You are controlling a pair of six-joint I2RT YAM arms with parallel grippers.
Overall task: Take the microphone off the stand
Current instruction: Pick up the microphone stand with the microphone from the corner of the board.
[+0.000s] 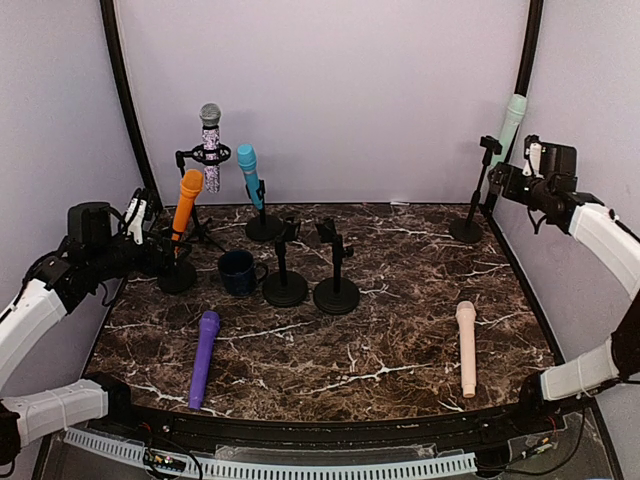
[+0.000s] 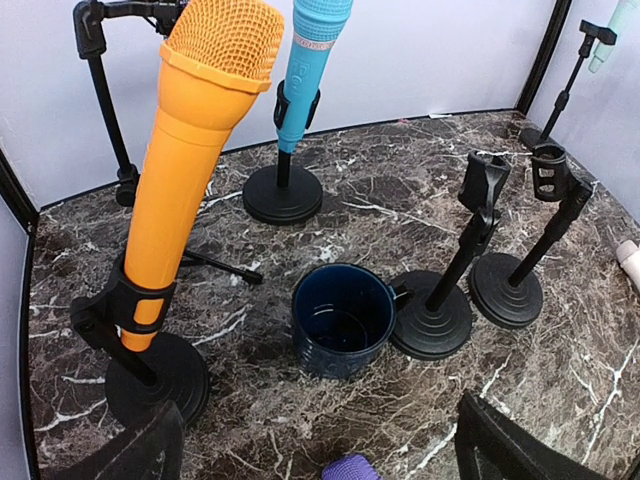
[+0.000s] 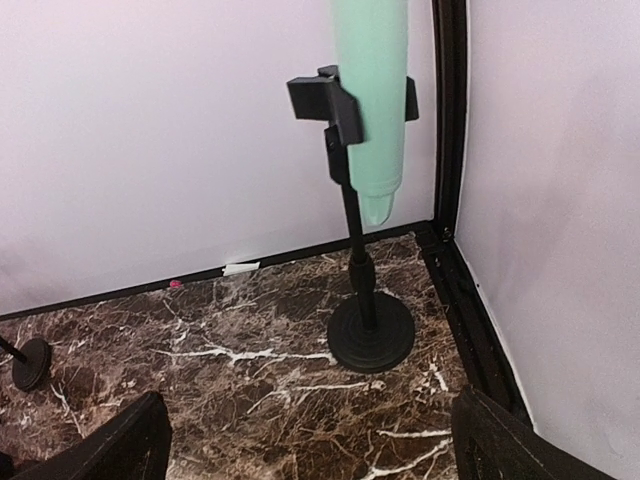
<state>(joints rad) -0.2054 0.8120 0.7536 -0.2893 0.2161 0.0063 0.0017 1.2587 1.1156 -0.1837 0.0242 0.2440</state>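
The approach step seemed in hand, with nothing grasped yet. The left hand [image 2: 318, 442], wide and empty, faced the orange mic [image 2: 190, 170], clipped aslant in its stand [image 2: 150, 375] at the left edge of the surface [image 1: 400, 330]. The right hand [image 3: 315, 440], also wide and empty, faced a mint mic [image 3: 372, 100] clipped in the corner stand [image 3: 370, 335]. Next, seemingly: straddle a mic's body, close, and lift it up and out.

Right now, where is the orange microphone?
In the top view the orange microphone is at the table's left side, clipped in its stand, just left of the blue cup and beyond the purple microphone.
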